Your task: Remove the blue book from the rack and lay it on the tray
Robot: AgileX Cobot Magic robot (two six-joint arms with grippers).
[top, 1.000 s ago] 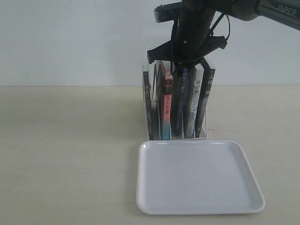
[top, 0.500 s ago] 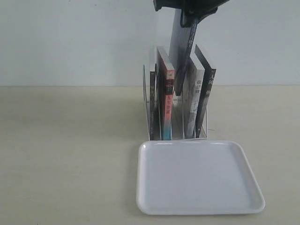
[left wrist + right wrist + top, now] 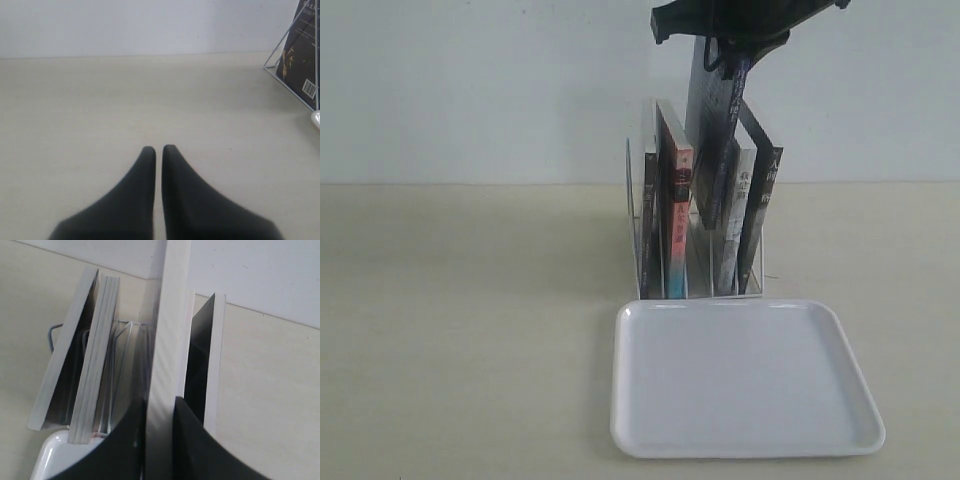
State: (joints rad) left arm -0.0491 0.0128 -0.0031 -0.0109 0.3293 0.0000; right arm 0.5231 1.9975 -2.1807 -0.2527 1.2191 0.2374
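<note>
Deep blue paperback book (image 3: 712, 140) is gripped by the black right gripper (image 3: 732, 55), its lower end between books (image 3: 676, 200) in the white wire rack (image 3: 636, 240), behind the glossy white tray (image 3: 650, 420). The closed left gripper (image 3: 158, 150) is shown only in its wrist view.

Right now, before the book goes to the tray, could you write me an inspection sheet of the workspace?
Surface: pale beige table, no marks seen.
Job's things: blue book lifted upright, its lower end between the other books; white wire rack behind the tray; white tray with nothing on it.
Clutter: other books standing in the rack.
Grippers: right gripper closed on the blue book's top edge; left gripper closed, holding nothing, apart from the rack.
Cables: nothing seen.
Surroundings: plain white wall behind the table.
</note>
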